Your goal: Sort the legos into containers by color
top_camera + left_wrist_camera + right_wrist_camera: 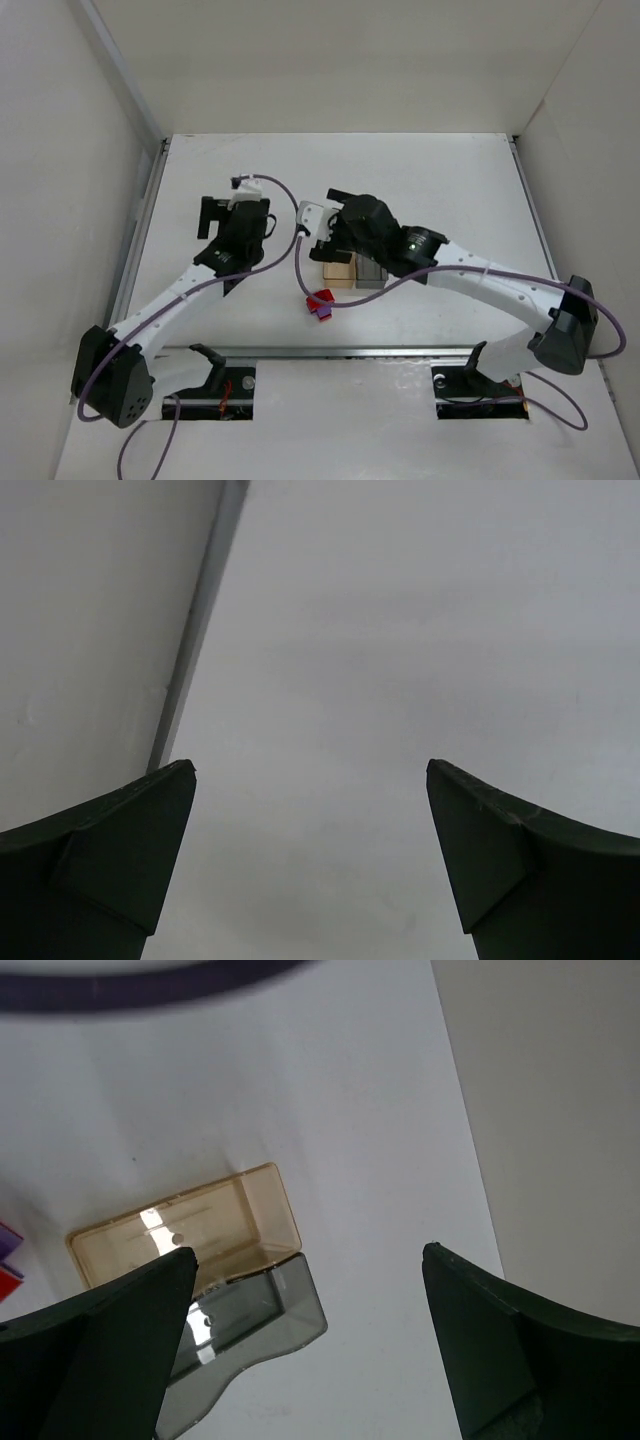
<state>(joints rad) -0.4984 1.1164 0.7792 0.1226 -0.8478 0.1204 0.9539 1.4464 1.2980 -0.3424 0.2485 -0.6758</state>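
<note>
Red and purple legos heaped on surface, just beside tan tray and grey tray. Trays touching, apparently empty. Left end effector and right end effector spread apart, empty. Sorting seemingly not begun. Next move calls for lowering onto single brick and pinching.

1. The table carries two trays and a small cluster of bricks, all near its middle.
2. The left tray and the right tray lie side by side, edge to edge.
3. The bricks lie on the table outside both trays, just beside the left tray's near left corner, toward the arm bases.
4. The right gripper hangs above the trays, partly covering their far ends in the top view.
5. The left gripper hangs over bare table, well left of the trays, near the left wall.
</note>
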